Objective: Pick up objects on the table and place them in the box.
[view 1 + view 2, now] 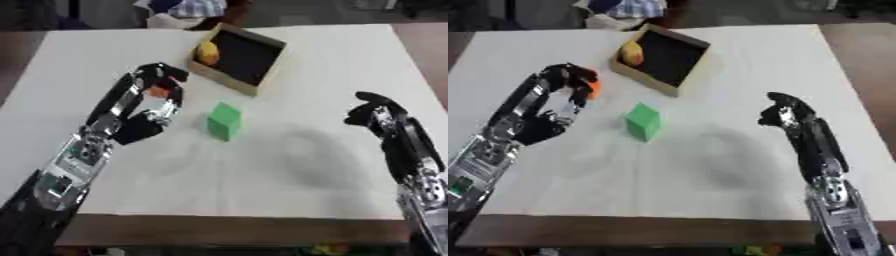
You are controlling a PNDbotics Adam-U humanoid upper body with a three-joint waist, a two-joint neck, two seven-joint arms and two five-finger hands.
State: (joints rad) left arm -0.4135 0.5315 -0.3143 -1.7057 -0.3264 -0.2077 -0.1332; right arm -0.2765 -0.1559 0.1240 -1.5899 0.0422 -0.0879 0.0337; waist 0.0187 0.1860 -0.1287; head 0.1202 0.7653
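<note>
Tabletop point(289, 175): white surface, slightly askew in my view, brown wood showing past its left and right edges.
Box point(262, 75): wooden walls, black inside, at the far centre of the tabletop, flat with its opening facing up.
Box contents: 1 yellow rounded object point(206, 52) lies against the box's near-left inner corner.
Green block point(224, 120): 1 cube standing on the tabletop, near side of the box and apart from it, roughly centre.
My left hand point(150, 102): raised over the left part of the tabletop, just left of the green block and not touching it; fingers curled over in a hook.
Left hand hold: a small orange object point(594, 89) sits beyond my curled fingertips, not held; its shape I cannot make out.
Left hand to box: my fingertips are near the box's left corner, outside it.
My right hand point(785, 116): over the right part of the tabletop, well apart from the green block and the box; fingers bent inward, nothing in them.
Far edge: cloth of a person shows beyond the tabletop, touching nothing.
</note>
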